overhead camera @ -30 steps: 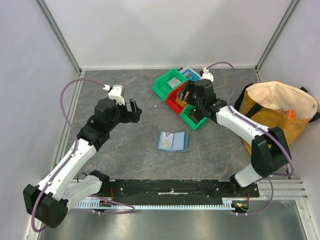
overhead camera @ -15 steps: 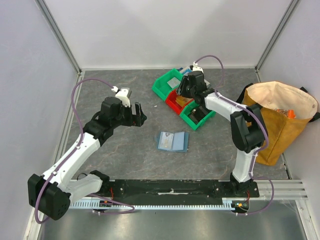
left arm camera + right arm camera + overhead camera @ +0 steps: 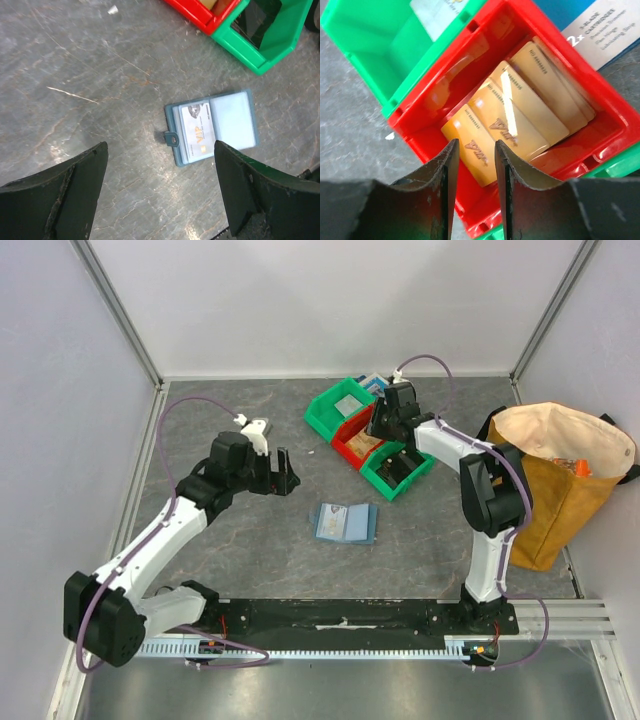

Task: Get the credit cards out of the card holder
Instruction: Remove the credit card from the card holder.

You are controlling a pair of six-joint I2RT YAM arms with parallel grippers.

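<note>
Left wrist view: the left gripper (image 3: 159, 145) gapes wide, empty. Just beyond its black fingers, the soft slate-blue card holder (image 3: 225, 122) lies open flat on the veined grey table (image 3: 75, 60), with a pale card (image 3: 197, 131) slotted inside. The right gripper (image 3: 474, 150), narrowly parted and empty, hangs over glossy tan cards (image 3: 520, 115) in the red plastic bin (image 3: 615, 117).

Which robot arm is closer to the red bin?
Right. The right arm's fingers hang directly above the red bin. The left arm's fingers are well off to its left, over the table near the card holder.
</note>
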